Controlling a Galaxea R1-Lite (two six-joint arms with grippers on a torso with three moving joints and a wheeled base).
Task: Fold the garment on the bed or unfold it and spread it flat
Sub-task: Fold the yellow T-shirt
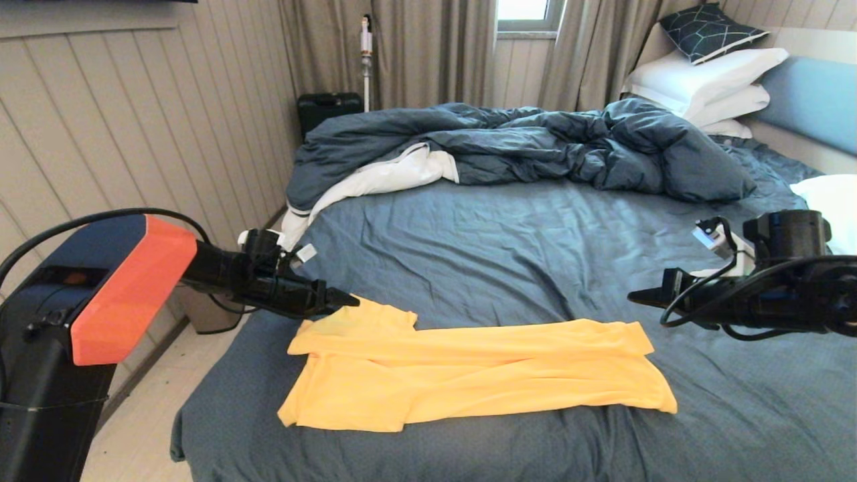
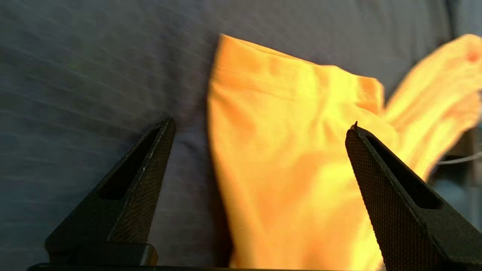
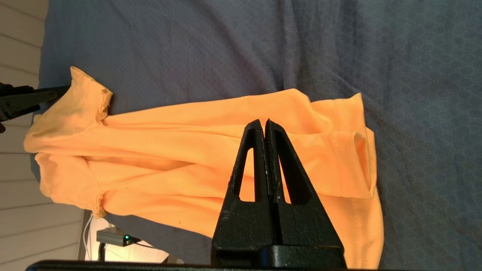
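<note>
My left gripper (image 2: 260, 126) hangs spread over the garment (image 1: 469, 365) sleeve on the bed (image 1: 535, 234) — I'd drop straight down, pinch both layers; right gripper (image 3: 264, 124), pressed together, waits beyond the hem

Wide bare sheet on the bed (image 1: 509, 234) lies between the garment (image 1: 469, 375) and the rumpled duvet (image 1: 535, 144), so there is open room across the middle. The duvet heaps up as a barrier along the far side, with the white pillows (image 1: 710, 84) stacked behind it. The left gripper (image 1: 348, 300), jaws spread, hangs over the garment's left end; the right gripper (image 1: 636, 296), jaws pressed together, hangs above bare sheet right of the garment.
</note>
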